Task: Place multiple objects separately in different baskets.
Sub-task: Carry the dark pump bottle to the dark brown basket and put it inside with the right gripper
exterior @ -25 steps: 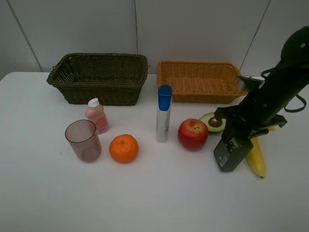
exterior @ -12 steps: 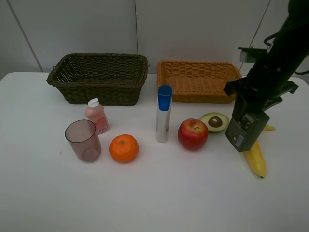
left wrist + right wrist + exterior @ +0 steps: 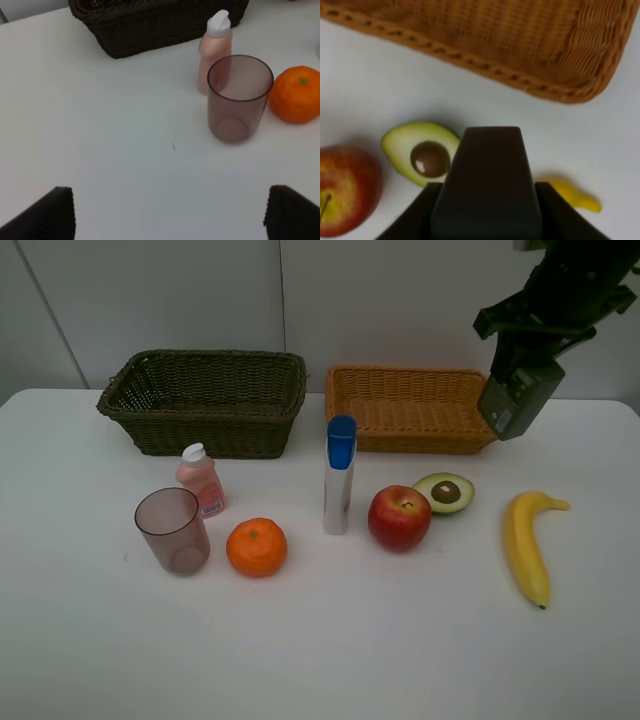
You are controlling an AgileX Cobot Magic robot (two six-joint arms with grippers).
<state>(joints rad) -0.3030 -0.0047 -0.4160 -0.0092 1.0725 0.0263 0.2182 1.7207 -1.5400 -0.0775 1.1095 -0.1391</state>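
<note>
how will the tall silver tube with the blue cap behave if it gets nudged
The silver tube stands upright, tall over a narrow base, so a sideways push would likely topple it, maybe onto the red apple beside it. Its shiny skin looks smooth, so a light grip may slip.

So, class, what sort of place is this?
Probably a robot lab test bench: a white table, plain wall panels, a robot arm above, and a dark basket and tan basket set out at the back.
</note>
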